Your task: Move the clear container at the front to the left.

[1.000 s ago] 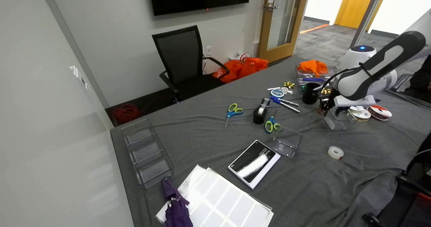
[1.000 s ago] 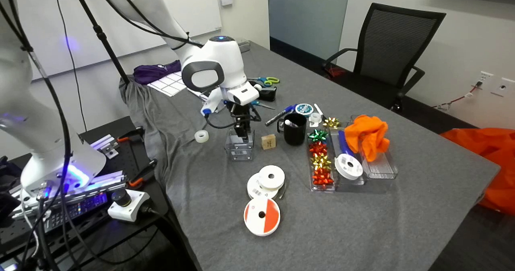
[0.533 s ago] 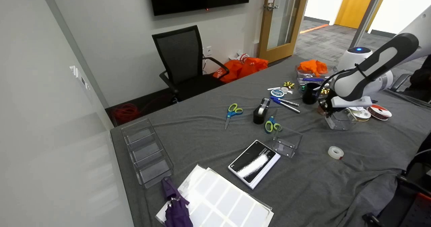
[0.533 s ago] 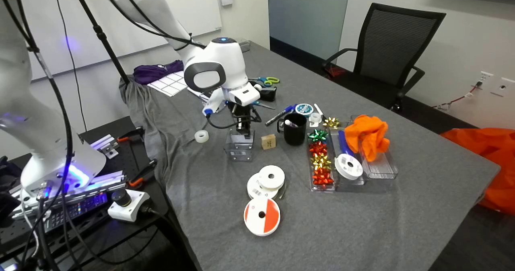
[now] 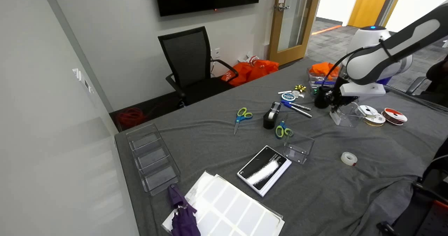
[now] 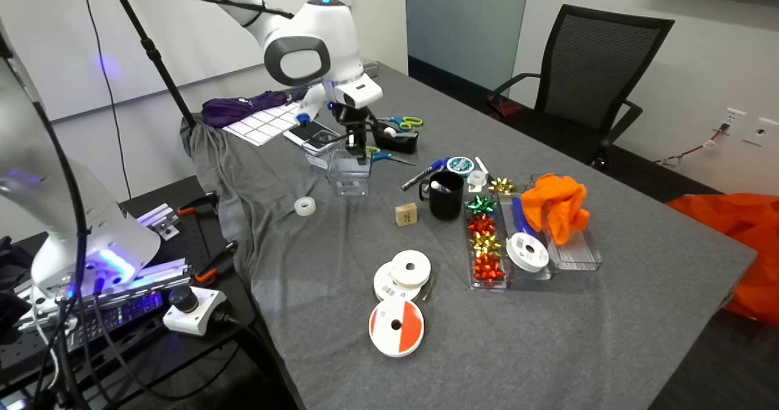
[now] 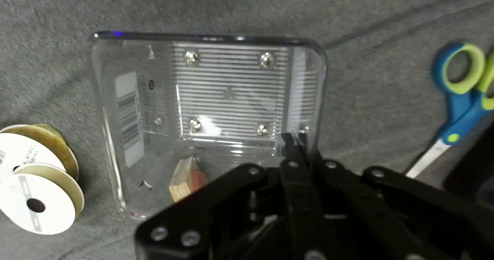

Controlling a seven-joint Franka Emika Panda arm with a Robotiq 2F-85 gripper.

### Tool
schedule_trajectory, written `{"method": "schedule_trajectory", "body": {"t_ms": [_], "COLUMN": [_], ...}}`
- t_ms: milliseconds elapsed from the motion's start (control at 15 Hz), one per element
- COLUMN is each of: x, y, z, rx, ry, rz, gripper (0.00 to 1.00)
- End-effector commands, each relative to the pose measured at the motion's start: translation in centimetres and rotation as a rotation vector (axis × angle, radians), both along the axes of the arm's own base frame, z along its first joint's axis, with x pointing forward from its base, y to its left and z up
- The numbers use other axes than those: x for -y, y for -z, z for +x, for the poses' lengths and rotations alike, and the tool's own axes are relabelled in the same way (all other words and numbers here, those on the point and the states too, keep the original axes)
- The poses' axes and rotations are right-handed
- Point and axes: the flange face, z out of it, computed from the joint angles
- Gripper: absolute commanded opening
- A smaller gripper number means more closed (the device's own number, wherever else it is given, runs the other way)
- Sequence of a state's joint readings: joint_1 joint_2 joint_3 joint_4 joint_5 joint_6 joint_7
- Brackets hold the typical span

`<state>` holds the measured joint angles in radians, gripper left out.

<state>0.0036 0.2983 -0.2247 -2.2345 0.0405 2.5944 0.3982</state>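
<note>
The clear container [image 7: 227, 94], a see-through boxy tub with a barcode label inside, hangs from my gripper [image 7: 298, 138]. The jaws are shut on one of its side walls, one finger inside and one outside. In an exterior view the container [image 6: 350, 183] appears lifted off the grey cloth, roughly level, with my gripper [image 6: 359, 151] at its upper edge. It also shows in an exterior view as a faint box [image 5: 344, 118] under the wrist, where the fingers are hard to make out.
A wooden block [image 6: 406, 215], a black mug [image 6: 445, 196] and ribbon spools [image 6: 397, 328] stand near. A tape roll [image 5: 349, 158], another clear box [image 5: 297, 150] beside the black-and-white slab [image 5: 264, 169], scissors [image 5: 241, 118] and a clear divided tray [image 5: 154, 160] are on the table.
The jaws have come together on the container's wall. Gripper and container have risen from the cloth, shifting up in both exterior views. The block and spools have stayed put.
</note>
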Motion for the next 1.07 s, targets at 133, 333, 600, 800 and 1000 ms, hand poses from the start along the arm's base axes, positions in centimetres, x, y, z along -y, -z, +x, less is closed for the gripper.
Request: {"method": "schedule_trajectory", "body": {"t_ms": [133,333,600,800,1000], "x": [-3.9,-4.8,-4.7,-8.4,-12.7], "y": [-3.7,-4.5,-4.3,-4.3,-3.5], "z": [0.1,-0.6,-0.8,-1.8,-2.7], "rx": [0.017,0.021,0.014,-0.004,0.004], "ry": [-0.121,-0.154,-0.158,-0.312,-0.442], "rz": [-0.002,-0.003,-0.003,-0.063,-0.136], "gripper": [0.04,0.04,0.01,0.01,0.01]}}
